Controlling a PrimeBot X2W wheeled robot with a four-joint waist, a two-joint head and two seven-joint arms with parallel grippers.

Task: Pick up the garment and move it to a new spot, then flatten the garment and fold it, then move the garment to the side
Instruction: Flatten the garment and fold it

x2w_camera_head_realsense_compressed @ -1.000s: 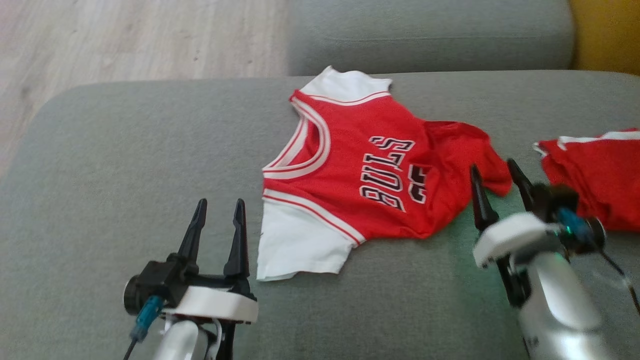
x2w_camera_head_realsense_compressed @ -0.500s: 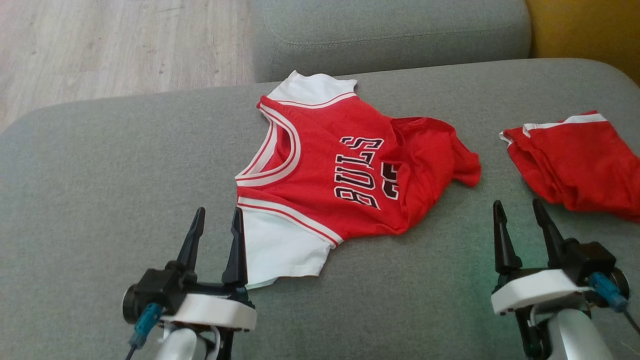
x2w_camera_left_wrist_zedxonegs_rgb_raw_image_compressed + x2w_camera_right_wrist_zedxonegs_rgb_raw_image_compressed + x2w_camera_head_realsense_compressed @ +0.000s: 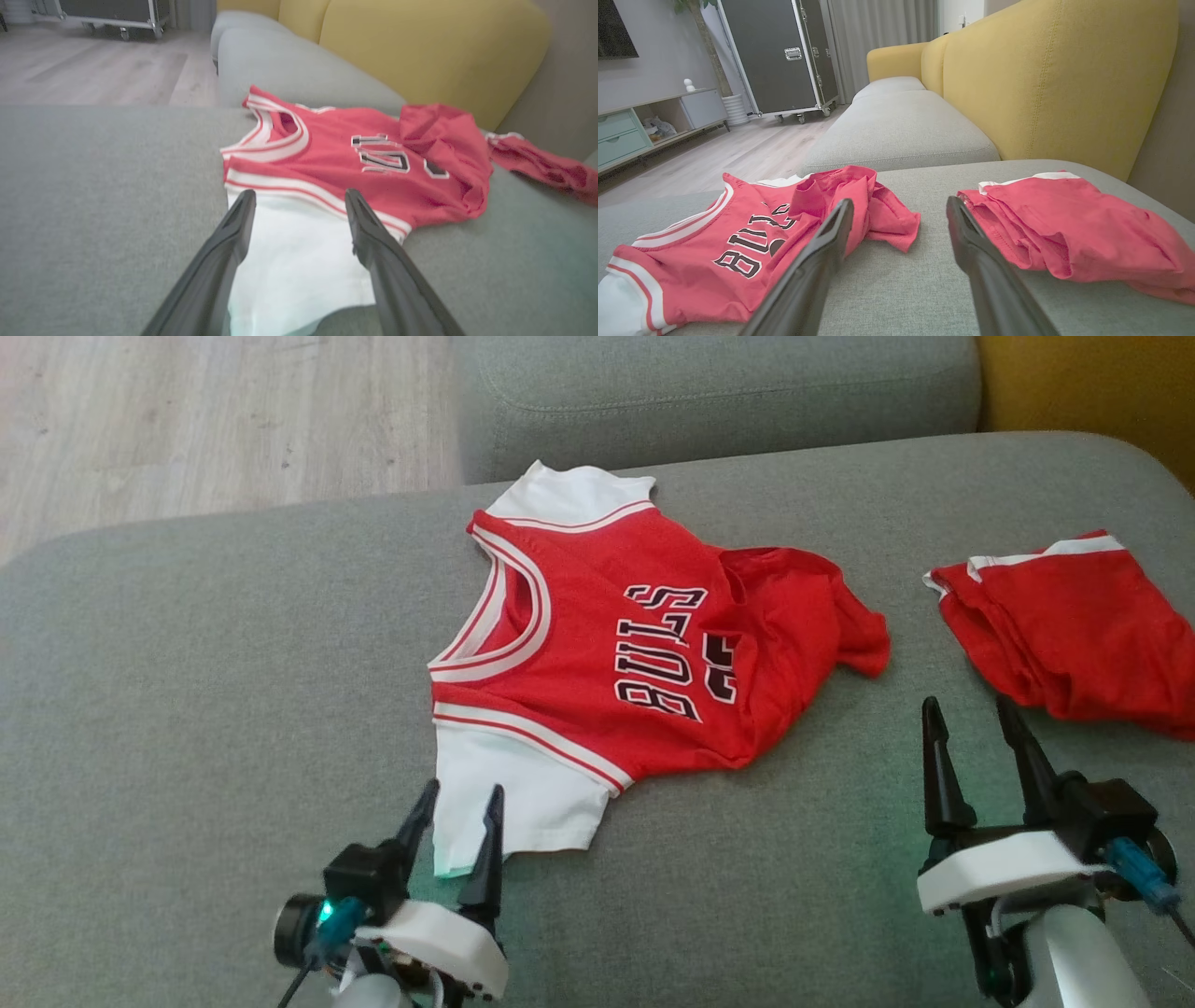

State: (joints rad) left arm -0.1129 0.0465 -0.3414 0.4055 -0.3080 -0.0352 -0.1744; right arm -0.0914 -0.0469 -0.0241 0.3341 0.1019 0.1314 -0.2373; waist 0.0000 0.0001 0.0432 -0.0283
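1. On the grey sofa seat [image 3: 187, 709] lies the jersey [image 3: 616, 653], its hem end bunched. The left hand [image 3: 463, 788], fingers apart, sits at the jersey's near white sleeve [image 3: 523, 784].
2. Closing there may pinch only one layer (thin sleeve cloth), so the jersey would drag crumpled.
3. Right of the jersey, the right hand [image 3: 965, 702], also spread and empty, could snag the red shorts [image 3: 1074, 635] instead.

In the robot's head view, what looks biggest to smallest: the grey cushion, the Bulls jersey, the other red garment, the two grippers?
1. grey cushion
2. Bulls jersey
3. other red garment, partly cut off by the picture's edge
4. left gripper and right gripper: much alike, and nearest the camera, so unranked.
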